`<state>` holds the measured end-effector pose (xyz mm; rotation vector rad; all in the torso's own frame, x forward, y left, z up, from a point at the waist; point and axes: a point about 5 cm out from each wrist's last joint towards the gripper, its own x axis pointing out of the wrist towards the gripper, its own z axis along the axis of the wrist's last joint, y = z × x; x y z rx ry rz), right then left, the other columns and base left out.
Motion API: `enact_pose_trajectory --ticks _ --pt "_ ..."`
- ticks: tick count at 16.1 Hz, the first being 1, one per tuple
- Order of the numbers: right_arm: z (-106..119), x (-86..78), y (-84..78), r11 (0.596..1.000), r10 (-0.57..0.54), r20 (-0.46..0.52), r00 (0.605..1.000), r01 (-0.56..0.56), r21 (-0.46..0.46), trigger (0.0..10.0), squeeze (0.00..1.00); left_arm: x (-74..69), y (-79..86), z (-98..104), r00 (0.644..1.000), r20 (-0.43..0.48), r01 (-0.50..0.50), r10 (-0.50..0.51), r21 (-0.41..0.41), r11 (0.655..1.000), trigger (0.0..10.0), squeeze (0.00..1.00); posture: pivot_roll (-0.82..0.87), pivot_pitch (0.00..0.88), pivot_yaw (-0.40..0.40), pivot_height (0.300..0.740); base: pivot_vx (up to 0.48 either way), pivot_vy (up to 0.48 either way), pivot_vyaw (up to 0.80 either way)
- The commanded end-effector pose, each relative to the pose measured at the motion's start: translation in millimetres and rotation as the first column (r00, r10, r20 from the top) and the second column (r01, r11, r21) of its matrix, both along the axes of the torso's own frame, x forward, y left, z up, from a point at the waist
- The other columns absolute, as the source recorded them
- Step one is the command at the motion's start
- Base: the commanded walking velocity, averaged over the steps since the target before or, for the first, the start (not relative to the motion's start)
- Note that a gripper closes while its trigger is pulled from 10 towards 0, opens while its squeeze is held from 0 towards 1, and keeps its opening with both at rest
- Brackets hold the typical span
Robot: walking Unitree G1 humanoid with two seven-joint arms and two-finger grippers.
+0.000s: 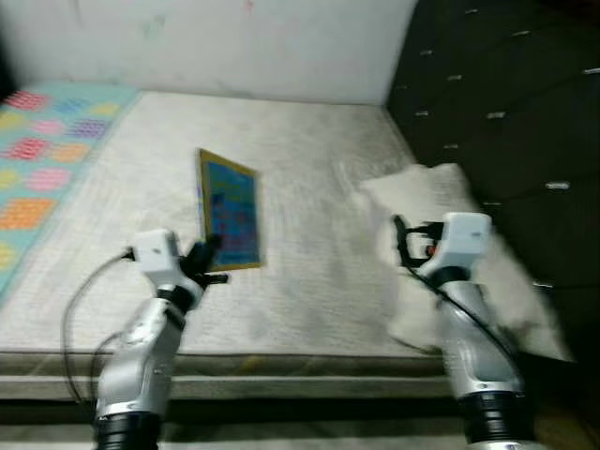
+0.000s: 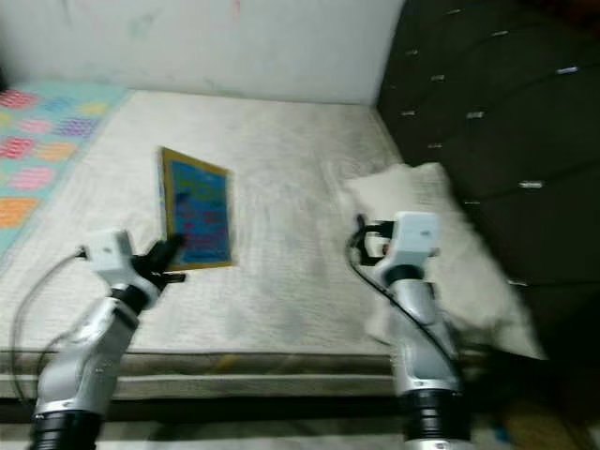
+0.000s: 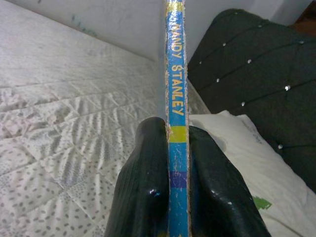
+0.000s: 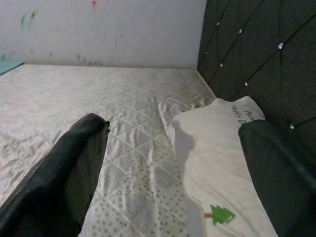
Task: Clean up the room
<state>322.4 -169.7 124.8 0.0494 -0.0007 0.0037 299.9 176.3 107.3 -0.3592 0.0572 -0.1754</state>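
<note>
My left gripper point(image 3: 177, 197) pinches the spine of a thin blue picture book with a yellow border point(image 1: 230, 211), holding it over the grey quilted mattress point(image 1: 309, 169). My right gripper point(image 4: 173, 168) hangs with its 2 fingers spread wide above a white pillow printed with a green tree point(image 4: 222, 163), beside the dark tufted headboard point(image 1: 506, 103)

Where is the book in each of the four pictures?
Left eye view: book centre-left on the mattress, at the left pincer.
Right eye view: book left of centre.
Left wrist view: spine upright, clamped between fingers.
Right wrist view: not in it.
Shared landmark: white pillow.
</note>
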Motion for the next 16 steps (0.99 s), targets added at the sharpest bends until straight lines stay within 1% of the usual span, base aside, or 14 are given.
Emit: enact_pose_trajectory --ticks 1,3,4,5,6,7,8,10,13,15,16 --pt "3 1.8 2.1 1.000 0.007 0.010 1.000 -0.007 -0.001 10.0 0.00 3.6 7.5 12 0.998 0.056 -0.027 0.026 0.015 1.000 10.0 0.00 -0.02 0.000 -0.072 0.740 0.000 0.000 0.00" --pt "3 1.8 1.8 1.000 0.007 0.011 1.000 -0.007 -0.004 10.0 0.00 3.4 10.5 14 0.996 0.078 -0.038 0.034 0.056 0.998 10.0 0.00 -0.02 0.000 -0.072 0.740 0.000 0.000 0.00" --pt "3 1.8 1.5 1.000 0.006 0.011 1.000 -0.006 -0.005 10.0 0.00 2.1 12.0 15 0.994 0.101 -0.052 0.047 0.050 0.997 10.0 0.00 -0.02 0.000 -0.073 0.740 0.000 0.000 0.00" --pt "3 1.8 1.1 1.000 0.006 0.011 1.000 -0.006 -0.005 10.0 0.00 0.1 13.6 17 0.991 0.131 -0.042 0.037 0.035 0.999 10.0 0.00 -0.02 0.000 -0.073 0.740 0.000 0.000 0.00" --pt "3 1.6 0.6 1.000 0.005 0.010 1.000 -0.005 -0.005 10.0 0.00 -1.1 16.2 16 0.991 0.131 -0.036 0.034 0.018 0.999 10.0 0.00 -0.02 0.000 -0.074 0.740 0.000 0.000 0.00" --pt "3 1.1 -0.1 1.000 0.004 0.010 1.000 -0.004 -0.005 10.0 0.00 -2.0 18.1 14 0.993 0.106 -0.051 0.049 0.017 0.999 10.0 0.00 -0.02 0.000 -0.074 0.740 0.000 0.000 0.00" --pt "3 0.1 -1.1 1.000 0.004 0.011 1.000 -0.004 -0.006 10.0 0.00 -3.6 18.7 13 0.994 0.100 -0.048 0.046 0.017 0.999 10.0 0.00 -0.02 0.000 -0.074 0.740 0.000 0.000 0.00" --pt "0 -6.4 -8.0 1.000 0.010 0.002 1.000 -0.010 -0.030 10.0 0.00 -10.2 18.7 11 0.993 0.110 -0.040 0.038 0.014 0.999 10.0 0.00 -0.03 0.000 -0.077 0.740 0.000 0.000 -0.49" --pt "-6 -14.8 -13.8 0.998 0.024 -0.018 1.000 -0.025 -0.063 10.0 0.00 -16.5 17.0 9 0.992 0.120 -0.036 0.034 0.018 0.999 10.0 0.00 -0.03 0.000 -0.078 0.740 0.000 0.000 0.00" --pt "-10 -18.0 -15.1 0.997 0.029 -0.029 0.999 -0.030 -0.068 10.0 0.00 -18.8 16.1 9 0.992 0.124 -0.032 0.030 0.010 0.999 10.0 0.00 -0.03 0.000 -0.078 0.740 0.000 0.000 0.00" --pt "-10 -18.5 -14.8 0.997 0.033 -0.031 0.999 -0.035 -0.070 10.0 0.00 -19.2 15.5 9 0.992 0.124 -0.030 0.028 0.009 1.000 10.0 0.00 -0.03 0.000 -0.078 0.740 0.262 0.000 0.00"
